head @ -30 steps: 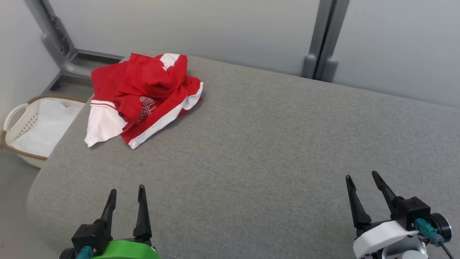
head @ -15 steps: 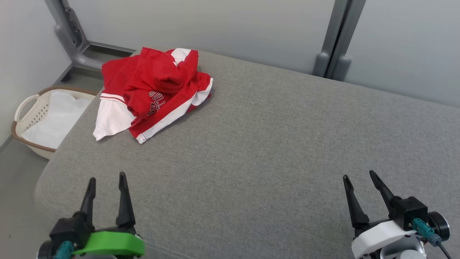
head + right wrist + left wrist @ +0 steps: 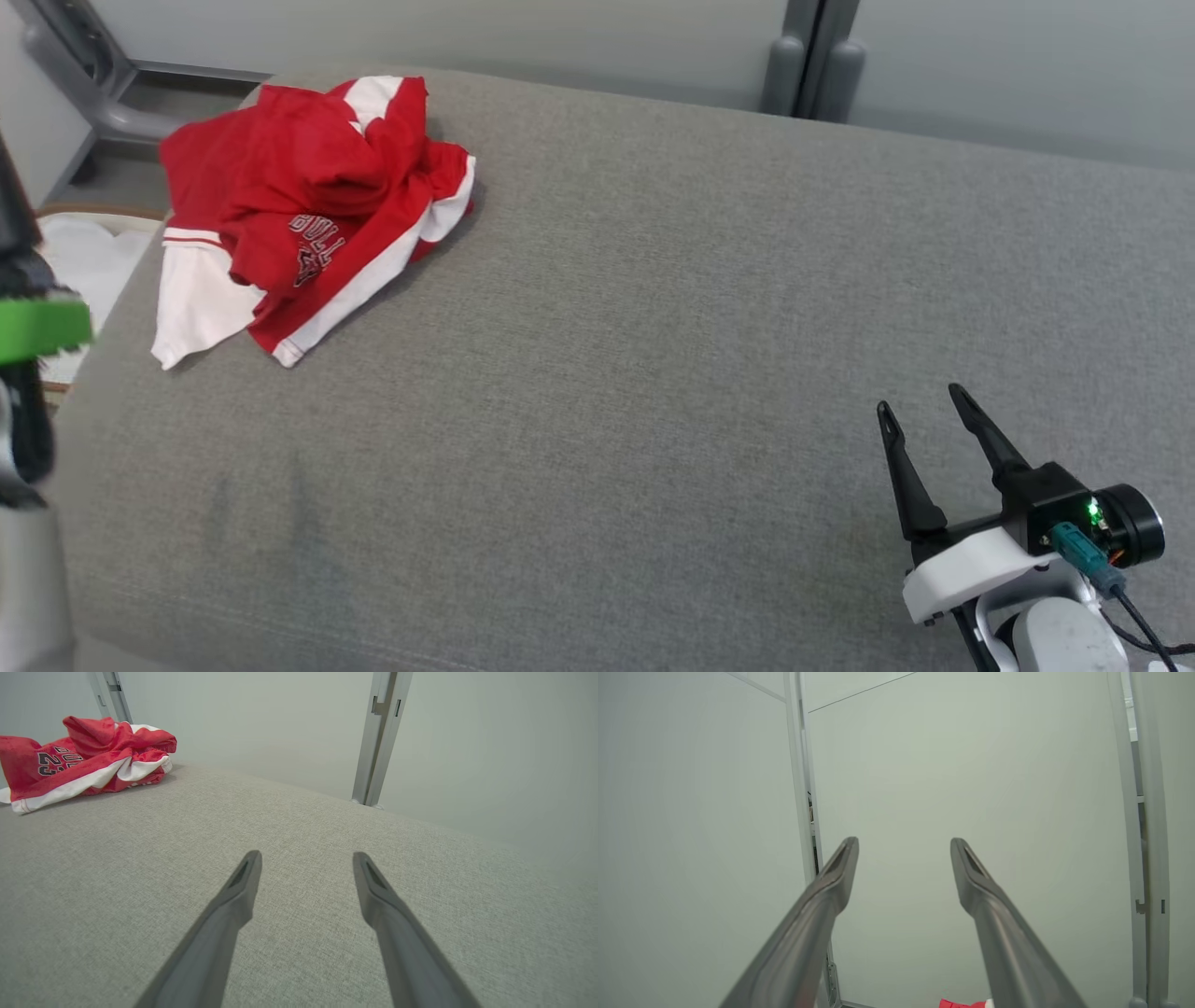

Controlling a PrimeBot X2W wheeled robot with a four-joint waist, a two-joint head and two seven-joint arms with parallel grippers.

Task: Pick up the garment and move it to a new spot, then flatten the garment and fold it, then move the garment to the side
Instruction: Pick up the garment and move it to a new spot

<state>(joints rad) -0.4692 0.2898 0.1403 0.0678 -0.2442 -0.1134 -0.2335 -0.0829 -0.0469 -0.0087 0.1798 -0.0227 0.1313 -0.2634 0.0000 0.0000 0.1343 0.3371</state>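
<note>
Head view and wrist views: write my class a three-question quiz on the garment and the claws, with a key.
1. True or false: the right claw touches the red-and-white garment.
2. Where on the gray cushion does the garment lie, seen from the robot? A) near right corner B) far left corner C) centre
3. Fill in: the left claw stands ____, holding nothing.
Key: 1 false, it stands open, well apart from it; 2 B; 3 open.

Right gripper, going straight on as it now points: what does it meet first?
Likely the grey cushion: the right gripper, jaws open, points low over bare fabric, the red garment well off to its left.
</note>
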